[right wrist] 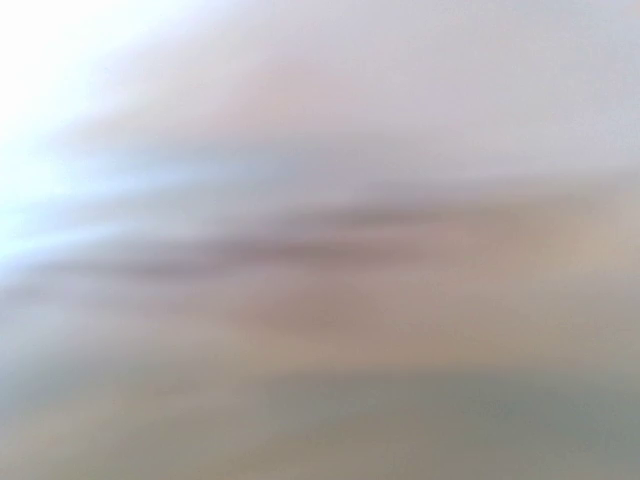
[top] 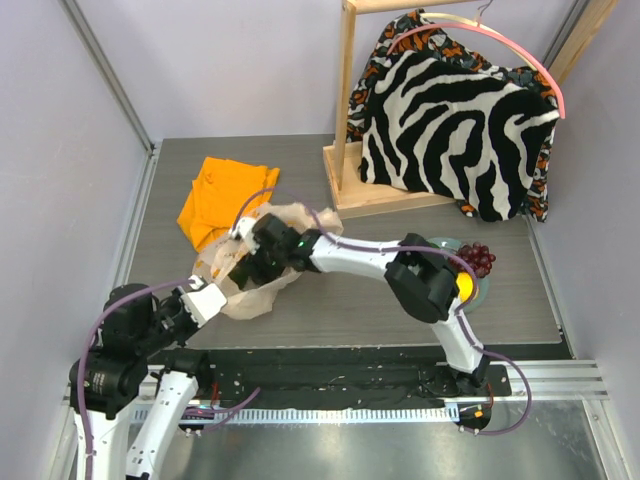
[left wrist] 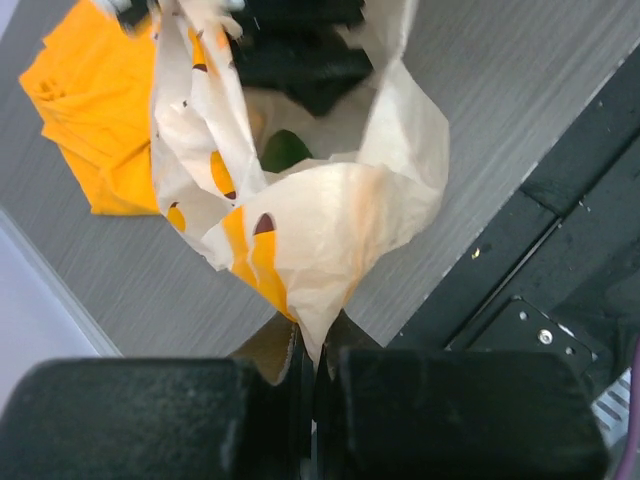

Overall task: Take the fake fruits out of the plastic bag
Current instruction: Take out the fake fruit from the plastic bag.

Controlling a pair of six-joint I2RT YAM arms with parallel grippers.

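The plastic bag (top: pixel 262 290) lies crumpled at the table's near left, its mouth open upward. My left gripper (left wrist: pixel 318 340) is shut on the bag's near corner (left wrist: pixel 310 240); in the top view it sits at the bag's near-left edge (top: pixel 214 298). A green avocado (left wrist: pixel 285 150) shows inside the bag. My right gripper (top: pixel 245 262) reaches into the bag's mouth, its dark body (left wrist: pixel 300 50) filling the opening, and its jaws are hidden. The right wrist view is only blur. Dark red grapes (top: pixel 478 260) and a yellow fruit (top: pixel 466 285) rest on a plate (top: pixel 487 288) at the right.
A folded orange cloth (top: pixel 222 198) lies just behind the bag. A zebra-patterned garment (top: pixel 455 125) hangs on a wooden rack (top: pixel 345 100) at the back right. Grey walls close in the table on the left and right.
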